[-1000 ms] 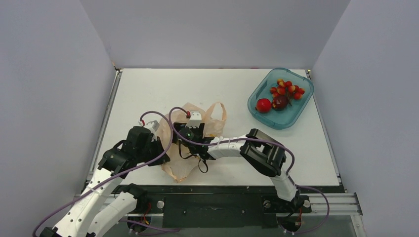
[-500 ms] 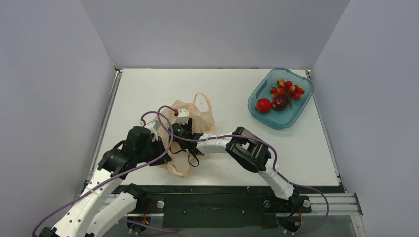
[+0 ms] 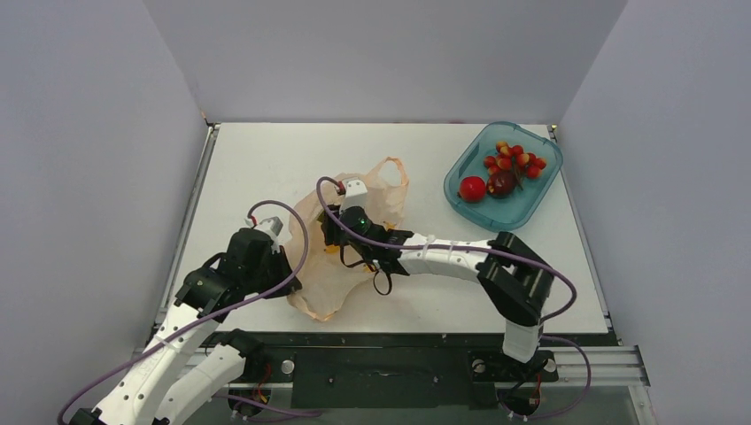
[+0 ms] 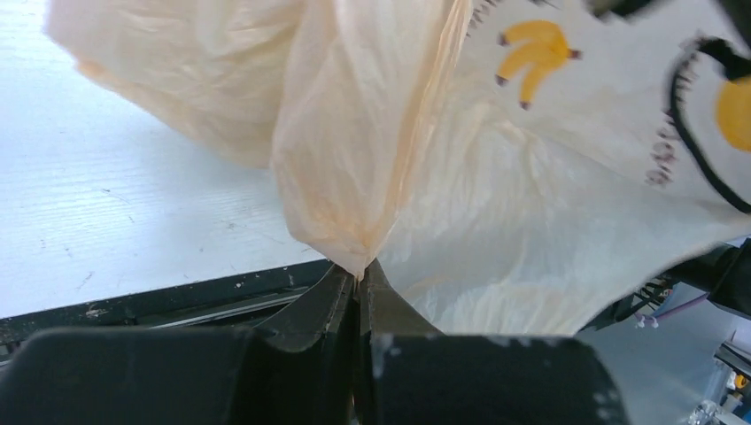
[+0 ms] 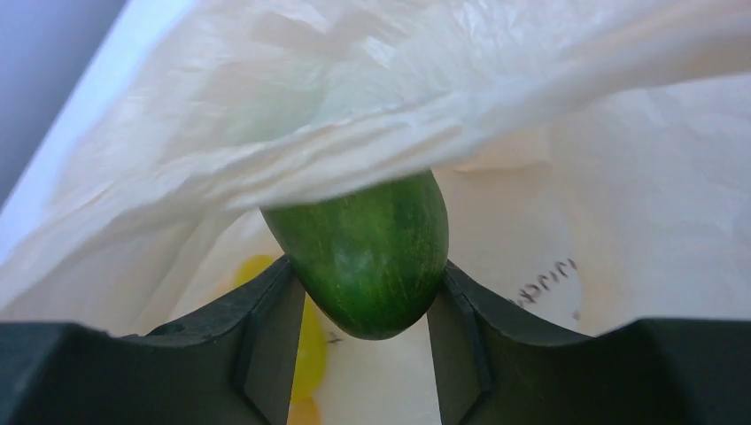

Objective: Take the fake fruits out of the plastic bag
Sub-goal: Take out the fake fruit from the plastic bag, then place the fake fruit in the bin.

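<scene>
one fold of the plastic bag (image 4: 496, 230) is pinched in the left gripper (image 4: 359, 283); right gripper (image 5: 365, 285) inside grasps a green fruit (image 5: 363, 243).

A flat white table top (image 3: 266, 159) fills the middle of the top view. In the upper right of that view sits a see-through teal plastic tub with round corners (image 3: 521, 211). It rests on the table, turned at a slant, close to the table's right edge. A plain pale grey back wall (image 3: 381, 53) stands behind the table, and walls like it stand at the left and right. A black metal rail (image 3: 381, 363) runs along the bottom. In the left wrist view the white table shows at the left, with tiny scratches on it.
</scene>
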You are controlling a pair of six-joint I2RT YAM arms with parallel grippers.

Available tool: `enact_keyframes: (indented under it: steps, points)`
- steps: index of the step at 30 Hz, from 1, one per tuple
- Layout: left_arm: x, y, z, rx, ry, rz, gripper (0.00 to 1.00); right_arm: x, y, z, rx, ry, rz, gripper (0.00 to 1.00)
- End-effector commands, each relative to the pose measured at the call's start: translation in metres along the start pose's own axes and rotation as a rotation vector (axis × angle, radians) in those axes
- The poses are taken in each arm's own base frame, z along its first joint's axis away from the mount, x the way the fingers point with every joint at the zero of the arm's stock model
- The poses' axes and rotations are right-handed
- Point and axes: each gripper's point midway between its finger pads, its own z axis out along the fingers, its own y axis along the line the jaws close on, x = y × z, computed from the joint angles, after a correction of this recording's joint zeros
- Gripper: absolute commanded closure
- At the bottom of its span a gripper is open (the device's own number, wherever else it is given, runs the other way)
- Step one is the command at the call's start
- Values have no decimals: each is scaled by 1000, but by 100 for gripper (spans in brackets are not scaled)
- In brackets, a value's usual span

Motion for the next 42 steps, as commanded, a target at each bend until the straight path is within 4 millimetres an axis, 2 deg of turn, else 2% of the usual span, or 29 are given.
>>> enact_keyframes:
  steps: [1,3,4,8,12,16,20,21,22,23,29,35,37,41,42]
  points:
    - [-18,-3,-8,-8,-78,15,100,-22,20,-39,-166,-2,-18,98]
    - [-24,-6,-11,-1,-102,17,100,-15,26,-50,-242,38,-19,100]
    - [-27,-7,-13,1,-115,21,100,-5,30,-54,-296,80,-18,100]
    - [-38,-6,-17,-16,-159,23,100,14,41,-63,-453,178,18,100]
    - [-47,-10,-19,-6,-196,24,100,26,36,-66,-468,206,-4,100]
    - [-55,-9,-22,-33,-215,38,100,24,27,-77,-456,175,-69,100]
    - [-54,4,-19,-103,-204,60,100,3,22,-98,-460,97,-96,100]
    - [-52,8,-16,-118,-197,66,100,4,20,-100,-454,94,-102,100]
    - [-51,10,-15,-125,-196,68,100,-6,18,-106,-442,59,-111,100]
    - [-49,12,-13,-132,-188,69,100,-6,15,-109,-427,54,-116,100]
    - [-44,7,-7,-99,-161,94,100,-35,3,-129,-374,-49,-120,100]
    - [-45,8,-8,-97,-172,98,100,-60,10,-153,-424,-118,-110,100]
    - [-46,8,-10,-96,-181,97,100,-75,7,-164,-409,-170,-91,100]
    - [-46,8,-12,-92,-194,97,100,-123,-22,-189,-269,-325,-36,100]
    - [-46,7,-13,-87,-198,97,100,-133,-38,-191,-183,-360,-15,100]
